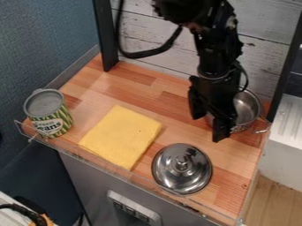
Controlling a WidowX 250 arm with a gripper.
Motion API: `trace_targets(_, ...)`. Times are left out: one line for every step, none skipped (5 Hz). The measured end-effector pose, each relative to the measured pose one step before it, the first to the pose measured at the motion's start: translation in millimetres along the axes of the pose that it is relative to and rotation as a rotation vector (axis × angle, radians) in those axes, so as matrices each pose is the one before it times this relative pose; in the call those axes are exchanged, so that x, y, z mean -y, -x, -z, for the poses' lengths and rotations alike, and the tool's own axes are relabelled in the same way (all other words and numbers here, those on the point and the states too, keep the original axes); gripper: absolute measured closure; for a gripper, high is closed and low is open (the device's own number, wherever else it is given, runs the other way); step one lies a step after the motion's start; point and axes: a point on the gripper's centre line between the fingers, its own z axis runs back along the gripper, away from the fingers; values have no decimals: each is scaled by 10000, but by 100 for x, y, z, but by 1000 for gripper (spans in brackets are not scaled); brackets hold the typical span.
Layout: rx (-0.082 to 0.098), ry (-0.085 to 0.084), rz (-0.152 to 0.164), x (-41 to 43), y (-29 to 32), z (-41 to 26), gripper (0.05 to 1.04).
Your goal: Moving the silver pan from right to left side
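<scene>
Pan (248, 107): silver, round, at the right rear of the wooden counter (133, 84), near the plank wall (265, 58); partly hidden behind the gripper. Its side handle (262, 130) projects toward the counter's right edge.

Gripper (208, 128): black, hanging down in front of the pan's left part, carried by the black arm (213, 48), which enters from the top edge. The jaws stand spread, one tip farther left, the other lower and farther right; whether either touches the pan cannot be told.

Lid (182, 168): silver, domed, with a central knob, lying knob up near the front edge, below and left of the pan and apart from it.

Cloth (121, 137): yellow, roughly square, lying flat left of the lid, just beside it.

Can (49, 113): upright at the left front corner, grey on top, with a green patterned side; left of the cloth and apart from it.

Rail (107, 163): clear, along the front edge. Power strip (133, 209): below, on the counter's grey front.
</scene>
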Motion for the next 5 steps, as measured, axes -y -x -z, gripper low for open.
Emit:
trace_targets(-13,41,371,-727,-1623,752,83)
trace_targets(-14,13,140,-271,-1108,399,83)
trace_targets(-183,102,383,768,-351,735,83)
trace_targets(-336,125,60,169,424,676,85)
trace_targets(99,-44,52,-66,-154,-56,85)
